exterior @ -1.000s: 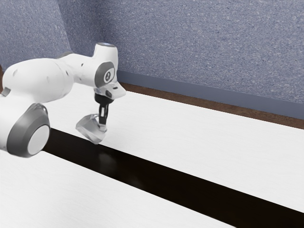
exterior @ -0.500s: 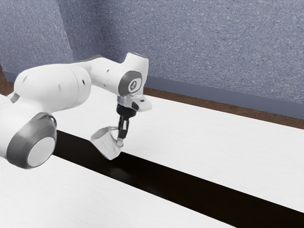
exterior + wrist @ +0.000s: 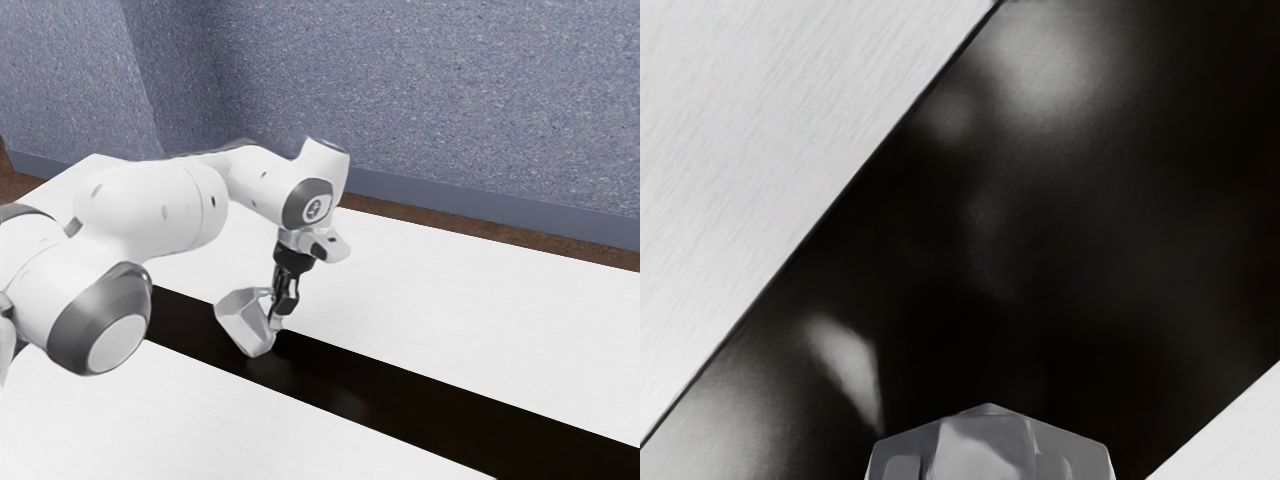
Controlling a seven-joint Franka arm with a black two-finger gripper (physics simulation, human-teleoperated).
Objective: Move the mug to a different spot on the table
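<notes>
Evidently mid-carry, the fingers (image 3: 281,304) were clamped on the rim of the mug (image 3: 246,318), which hung tilted just above the desk's (image 3: 450,290) dark stripe (image 3: 400,395), so the next move likely called for lowering and releasing it.

Table (image 3: 470,290) is white with a brushed grain. One wide glossy black stripe (image 3: 420,405) runs across it, roughly parallel to the far edge. The tilted mug (image 3: 246,320) is over that stripe, and honestly I can't tell if its lower corner actually touches the surface.
</notes>
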